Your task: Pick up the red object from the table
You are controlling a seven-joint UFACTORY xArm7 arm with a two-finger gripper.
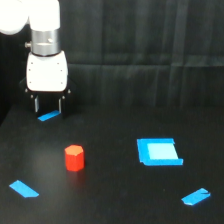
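A: Red-orange, matte, six-sided: the block [74,158] stands upright on the table [110,200], toward the exterior view's left and nearer the camera than the gripper [48,106].

B: And the gripper?

A: Well apart from the block, up and farther back. Its two thin fingers [36,104] hang parted with nothing between them. A blue strip [49,116] shows just below the fingertips; I can't tell whether they touch the table there.

B: What could go wrong?

A: The block looks about as wide as the gap between the fingers, so my guess is little margin. Come down slightly off-centre and a fingertip lands on top of the block or shoves it sideways. The angled faces are another risk: fingers closing on corners instead of flats could twist it or squeeze it out.

B: The surface?

A: Flat black with a slight sheen, so the block would probably slide if nudged. Blue tape pieces lie around: a square patch [159,152] to the view's right, a strip [23,189] at near left, another [196,197] at near right. All sit apart from the block.

B: The room?

A: A dark curtain-like backdrop [150,45] behind the table, nothing else to make out.
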